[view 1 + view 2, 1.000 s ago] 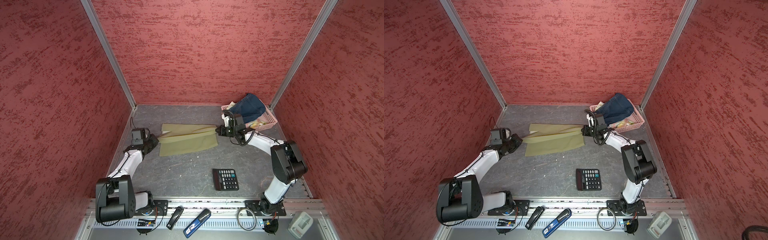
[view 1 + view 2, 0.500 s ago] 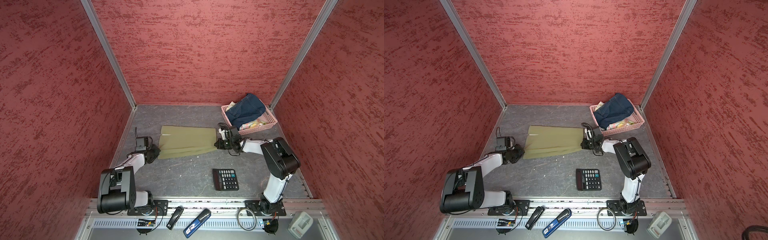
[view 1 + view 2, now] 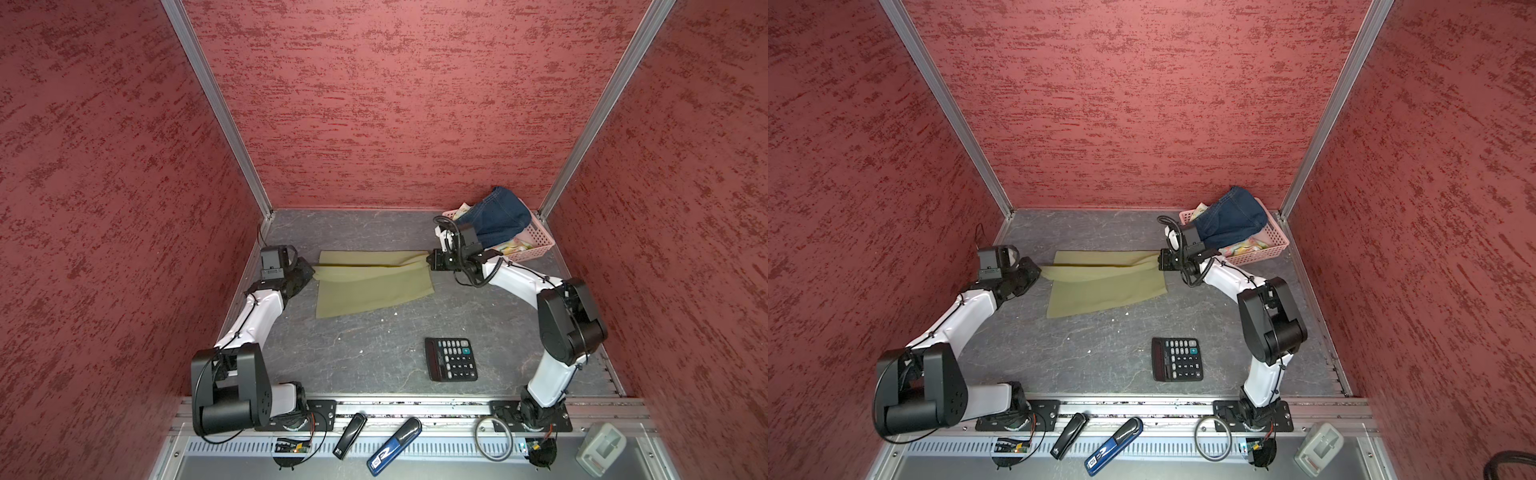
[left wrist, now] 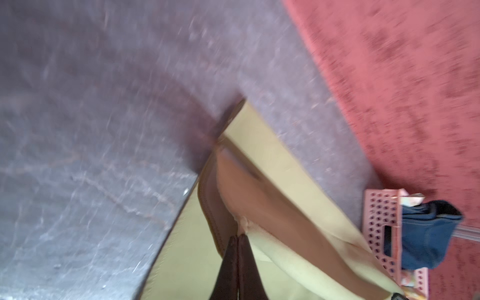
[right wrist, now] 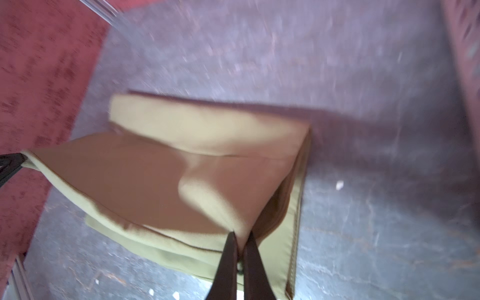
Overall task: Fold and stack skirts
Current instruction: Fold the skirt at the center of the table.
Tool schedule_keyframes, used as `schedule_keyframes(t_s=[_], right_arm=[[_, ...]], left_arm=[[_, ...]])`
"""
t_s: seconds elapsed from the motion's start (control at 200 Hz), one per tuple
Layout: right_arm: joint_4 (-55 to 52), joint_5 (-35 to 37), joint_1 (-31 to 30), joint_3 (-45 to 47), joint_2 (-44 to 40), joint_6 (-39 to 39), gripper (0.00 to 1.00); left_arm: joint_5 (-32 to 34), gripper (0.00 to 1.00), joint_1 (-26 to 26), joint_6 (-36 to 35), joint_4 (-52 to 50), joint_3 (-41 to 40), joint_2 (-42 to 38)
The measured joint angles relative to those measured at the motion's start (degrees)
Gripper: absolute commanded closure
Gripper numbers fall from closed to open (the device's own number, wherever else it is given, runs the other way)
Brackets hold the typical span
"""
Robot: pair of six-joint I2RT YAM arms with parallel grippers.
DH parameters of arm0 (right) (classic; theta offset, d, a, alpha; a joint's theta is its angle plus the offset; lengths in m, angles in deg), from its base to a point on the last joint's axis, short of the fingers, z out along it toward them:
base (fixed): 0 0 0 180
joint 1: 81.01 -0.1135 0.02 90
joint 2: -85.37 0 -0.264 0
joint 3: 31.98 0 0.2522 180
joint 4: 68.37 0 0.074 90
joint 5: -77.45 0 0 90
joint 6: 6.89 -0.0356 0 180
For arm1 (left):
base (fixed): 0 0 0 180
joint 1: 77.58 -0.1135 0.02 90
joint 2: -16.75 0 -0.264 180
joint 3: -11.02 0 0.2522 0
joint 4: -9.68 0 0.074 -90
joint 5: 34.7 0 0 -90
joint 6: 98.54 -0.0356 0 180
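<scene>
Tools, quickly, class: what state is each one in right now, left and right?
Left tool: shut on the olive-green skirt.
Right tool: shut on the same skirt's opposite end.

A lab robot cell — red-textured walls (image 3: 374, 104), aluminium posts (image 3: 216, 108), grey floor (image 3: 374, 345).

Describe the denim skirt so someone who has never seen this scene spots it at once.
Look to the far right corner of the grey table, where a pink perforated basket sits. The denim skirt is heaped on top of that basket. It is the only dark blue cloth: the pastel skirt peeks out beneath it, and the olive skirt is out on the table.
</scene>
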Motion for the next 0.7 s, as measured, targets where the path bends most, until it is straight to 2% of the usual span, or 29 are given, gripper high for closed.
schedule_keyframes(t_s=[0.175, 0.346, 0.496, 0.701], right_arm=[[-1.4, 0.8, -0.1, -0.4, -5.2, 0.6, 1.00], [-1.1, 0.9, -0.5, 6.8, -9.5, 0.3, 1.00], [0.0, 0.7, -0.9, 13.9, -8.5, -0.6, 1.00], [3.0, -0.8, -1.5, 19.5, -4.1, -2.4, 1.00]], left_arm=[[0.3, 1.00, -0.3, -0.6, -1.9, 0.3, -6.3], [0.3, 1.00, -0.4, -0.6, -2.9, -6.9, -11.5], [0.5, 1.00, -0.5, -0.1, -3.1, -13.2, -8.5], [1.0, 1.00, -0.6, 1.0, -0.3, -15.9, -0.9]])
